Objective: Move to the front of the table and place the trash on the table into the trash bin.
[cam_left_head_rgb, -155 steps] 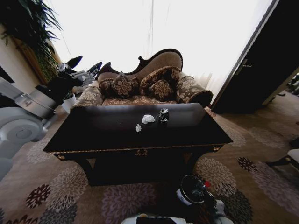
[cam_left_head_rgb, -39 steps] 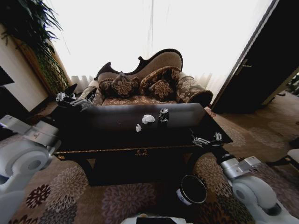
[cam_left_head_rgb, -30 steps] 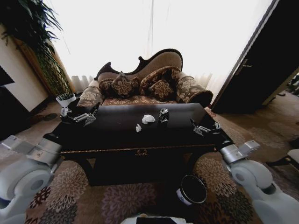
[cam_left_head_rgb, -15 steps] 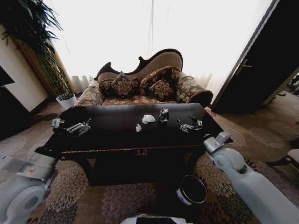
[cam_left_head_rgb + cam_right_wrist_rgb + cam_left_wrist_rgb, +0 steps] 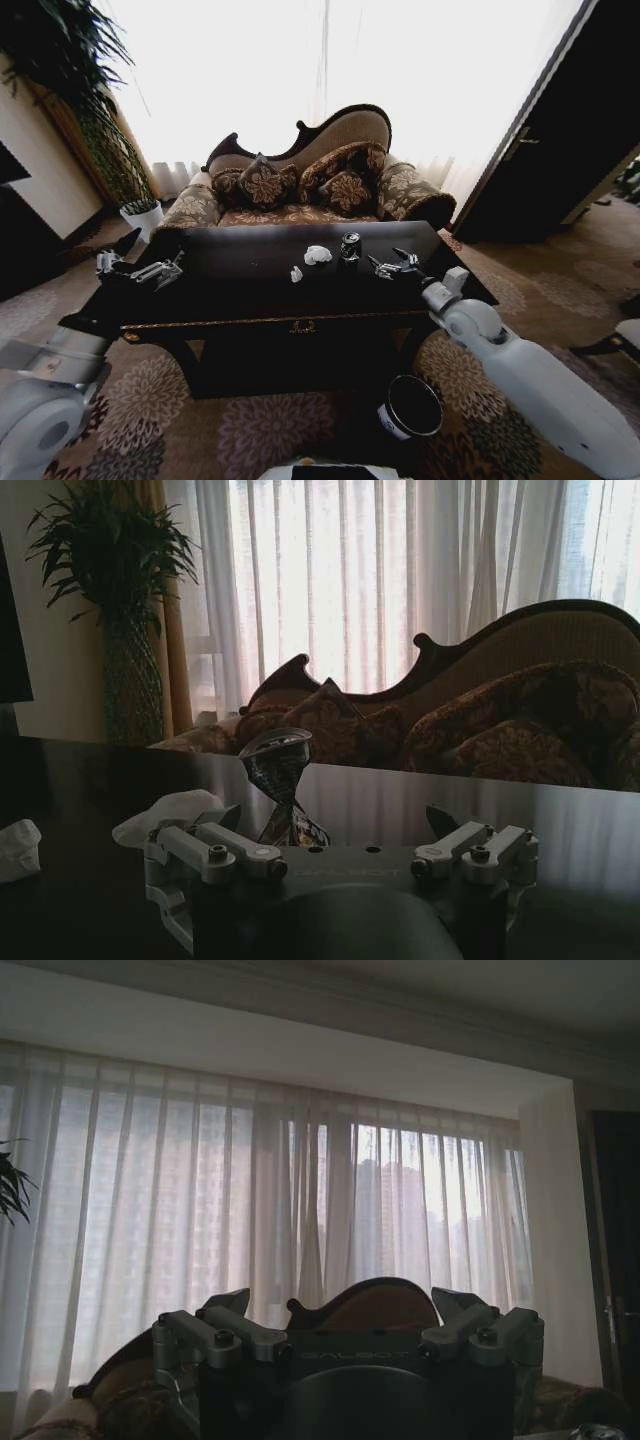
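Although the robot already stands at the front of the counter, none of the trash has left it: the dark can, the crumpled tissue wad and the smaller paper scrap all lie near the middle of the top, toward its far edge, and the trash bin sits on the carpet below the counter's right front, with nothing visible in it. So 1 part, the approach, looks done, and all 3 pickups remain.

The right claw hovers over the counter just beside the can, its fingers spread; in the right wrist view the can stands close ahead between the open fingers, with the tissue next to it. The left claw hangs at the counter's left end, also spread, well apart from the trash.

Compared with half a second ago, the right claw has edged slightly closer to the can, and the left claw has drifted a little outward to the left.
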Robot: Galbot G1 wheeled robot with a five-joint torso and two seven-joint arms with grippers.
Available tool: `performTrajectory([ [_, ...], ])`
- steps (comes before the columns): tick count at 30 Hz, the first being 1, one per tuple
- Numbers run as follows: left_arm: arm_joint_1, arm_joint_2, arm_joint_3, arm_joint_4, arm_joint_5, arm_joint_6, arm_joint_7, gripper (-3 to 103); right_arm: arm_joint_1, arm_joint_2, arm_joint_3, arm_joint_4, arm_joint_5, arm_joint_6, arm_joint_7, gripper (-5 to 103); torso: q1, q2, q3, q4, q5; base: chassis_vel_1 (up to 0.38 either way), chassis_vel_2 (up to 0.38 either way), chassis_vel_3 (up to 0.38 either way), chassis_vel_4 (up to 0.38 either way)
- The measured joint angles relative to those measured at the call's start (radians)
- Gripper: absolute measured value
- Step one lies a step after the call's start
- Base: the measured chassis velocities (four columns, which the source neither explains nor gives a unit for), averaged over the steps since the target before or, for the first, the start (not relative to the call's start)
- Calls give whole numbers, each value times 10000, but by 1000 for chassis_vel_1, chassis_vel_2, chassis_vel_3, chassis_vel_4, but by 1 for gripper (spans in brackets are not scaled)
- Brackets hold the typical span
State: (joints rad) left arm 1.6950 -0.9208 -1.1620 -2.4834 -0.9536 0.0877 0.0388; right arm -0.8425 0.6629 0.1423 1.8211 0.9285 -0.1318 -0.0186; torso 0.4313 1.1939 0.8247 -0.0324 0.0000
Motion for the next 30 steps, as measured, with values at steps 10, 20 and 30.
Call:
performTrajectory([
  [10,145,-29,-203,140,3,-28,-5,100,1512,381,-1164,-488,227,-27,15,100,0,0,0,3,-3,0,0,0,0],
  [20,146,-77,-229,181,3,-43,-10,100,1399,406,-1382,-541,-25,-35,8,100,0,0,-1,0,1,0,0,0,0],
  [30,308,-106,-416,169,1,-89,-11,100,1876,605,-1793,-1042,-122,-29,-6,100,0,0,-1,1,0,0,0,0,0],
])
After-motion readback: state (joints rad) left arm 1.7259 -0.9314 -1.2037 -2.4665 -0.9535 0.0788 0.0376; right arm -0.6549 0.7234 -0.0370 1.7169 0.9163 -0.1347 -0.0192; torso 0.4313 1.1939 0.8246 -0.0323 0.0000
